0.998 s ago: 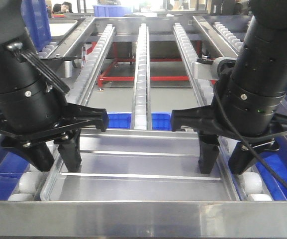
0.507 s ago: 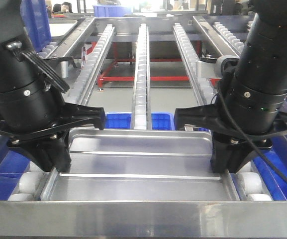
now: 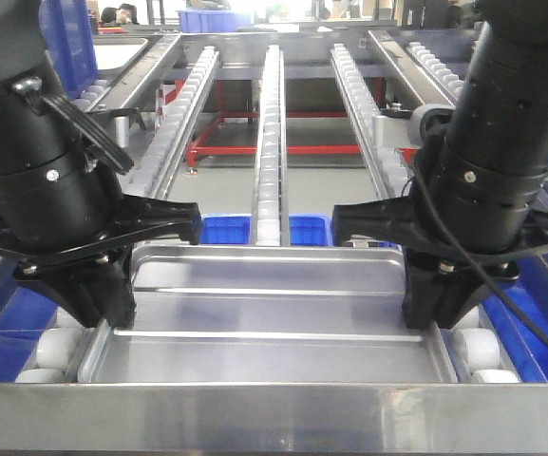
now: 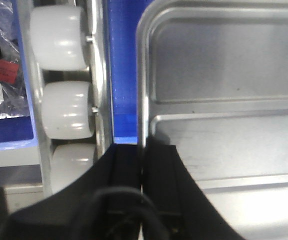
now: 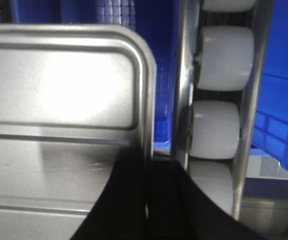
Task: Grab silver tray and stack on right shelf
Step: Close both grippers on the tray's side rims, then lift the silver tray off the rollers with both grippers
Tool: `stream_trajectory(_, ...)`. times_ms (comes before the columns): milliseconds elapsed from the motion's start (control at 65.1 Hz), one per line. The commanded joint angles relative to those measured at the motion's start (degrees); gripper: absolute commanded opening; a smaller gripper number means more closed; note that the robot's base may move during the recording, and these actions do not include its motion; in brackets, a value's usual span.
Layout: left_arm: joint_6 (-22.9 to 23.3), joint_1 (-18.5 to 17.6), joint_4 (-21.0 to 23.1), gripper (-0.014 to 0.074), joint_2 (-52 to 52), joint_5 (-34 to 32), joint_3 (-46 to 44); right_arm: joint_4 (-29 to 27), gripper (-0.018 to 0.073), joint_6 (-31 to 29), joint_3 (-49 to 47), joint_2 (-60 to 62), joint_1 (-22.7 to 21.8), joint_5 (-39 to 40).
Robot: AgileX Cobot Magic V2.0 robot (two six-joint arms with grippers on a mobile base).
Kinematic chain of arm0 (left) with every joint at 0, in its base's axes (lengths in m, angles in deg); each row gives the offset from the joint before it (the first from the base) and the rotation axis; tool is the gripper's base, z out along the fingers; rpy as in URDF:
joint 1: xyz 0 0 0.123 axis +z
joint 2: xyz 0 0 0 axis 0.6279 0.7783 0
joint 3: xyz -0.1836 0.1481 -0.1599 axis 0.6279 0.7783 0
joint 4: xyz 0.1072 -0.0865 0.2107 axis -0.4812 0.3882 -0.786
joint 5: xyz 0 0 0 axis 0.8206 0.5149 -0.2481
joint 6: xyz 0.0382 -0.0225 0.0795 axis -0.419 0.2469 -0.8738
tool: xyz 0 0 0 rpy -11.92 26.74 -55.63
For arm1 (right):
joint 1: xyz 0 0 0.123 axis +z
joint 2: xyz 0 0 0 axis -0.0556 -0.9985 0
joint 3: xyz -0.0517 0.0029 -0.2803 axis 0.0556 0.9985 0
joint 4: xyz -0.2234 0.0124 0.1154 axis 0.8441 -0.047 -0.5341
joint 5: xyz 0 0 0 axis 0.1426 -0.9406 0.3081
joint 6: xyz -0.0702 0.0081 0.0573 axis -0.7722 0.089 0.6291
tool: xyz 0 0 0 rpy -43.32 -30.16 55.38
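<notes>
Front view, tray: the tray (image 3: 274, 323) lies across the near edge of the rack (image 3: 272, 123), just behind the front rail (image 3: 274, 418), with its two ridges running left to right
Front view, left claw: the left gripper (image 3: 103, 302) is clamped on the tray's left rim
Front view, right claw: the right gripper (image 3: 437, 302) is clamped on the tray's right rim
Front view, behind: blue bins (image 3: 226, 229) show under the roller tracks, past the tray's far rim
Change over two seconds: both claws stood apart then, one finger inside the tray and one outside; now each pair is drawn together on its rim, and the far rim with its rounded corners shows in full
Change over half a second: next to none; claws and tray sit as they did
Left wrist view, grip: the left gripper (image 4: 143, 150) pinches the left rim of the tray (image 4: 223, 70), with one black finger (image 4: 126, 162) outside the rim and the other inside
Left wrist view, beside: white rollers (image 4: 64, 37) line the rack's left edge, with a blue strip between them and the rim
Right wrist view, grip: the right gripper (image 5: 146, 165) is closed on the right rim of the tray (image 5: 59, 85), near its far right corner
Right wrist view, beside: rollers (image 5: 226, 57) run along the rack's right edge, just past the rim, with blue plastic beyond
</notes>
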Motion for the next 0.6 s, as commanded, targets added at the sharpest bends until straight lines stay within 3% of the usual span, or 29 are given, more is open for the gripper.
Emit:
stream_trajectory(0,-0.5,0.3,0.3,-0.01,-2.9,1.5,-2.9,-0.9,0.0053,-0.2,-3.8,2.9,0.0,-1.5)
stream_trajectory(430,-0.5,0.4,2.0,-0.01,-12.0,10.1,-5.1,-0.9,0.006,5.8,-5.2,13.2,0.1,-7.8)
stream_trajectory(584,3.0,-1.2,1.5,-0.01,-15.0,11.3,-2.1,-0.8,0.006,7.5,-3.1,16.5,1.9,-9.3)
